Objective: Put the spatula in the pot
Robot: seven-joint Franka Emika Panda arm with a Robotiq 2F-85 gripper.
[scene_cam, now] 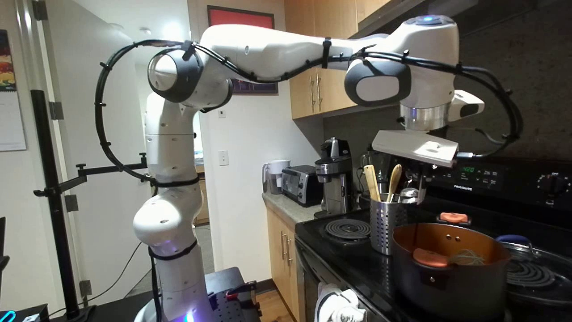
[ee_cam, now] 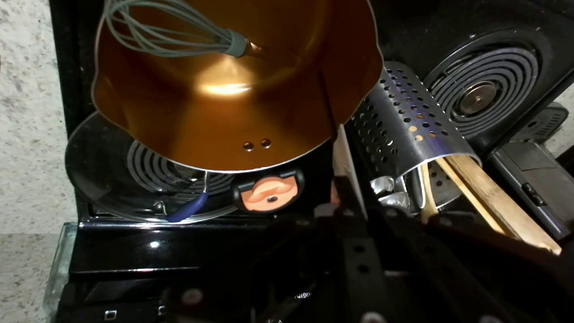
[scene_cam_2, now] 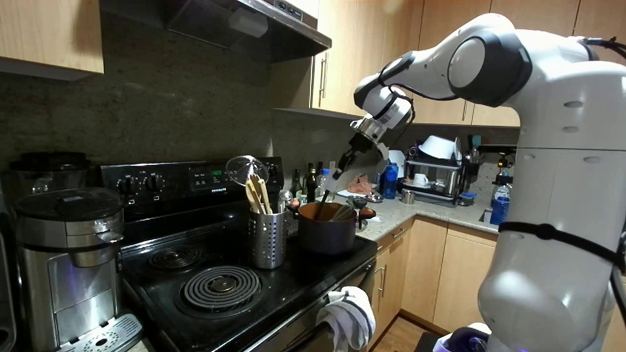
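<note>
Watching dark spatula (scene_cam_2: 322, 204) clenched in gripper (scene_cam_2: 331, 185), mid-frame, lower end inside pot (scene_cam_2: 326, 238); likely light, stiff; best held near top.

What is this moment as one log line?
Black end effector: gripping; slim dark spatula, shape unclear: lower part in round orange-lined pot; grey wire whisk: in pot

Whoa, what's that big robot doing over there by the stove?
A robot arm is holding what looks like a dark spatula in its fingers. The spatula reaches down into the big pot on the stove, and a whisk is in the pot too. The fingers haven't let go yet, and I can't tell whether the spatula touches the bottom.
</note>
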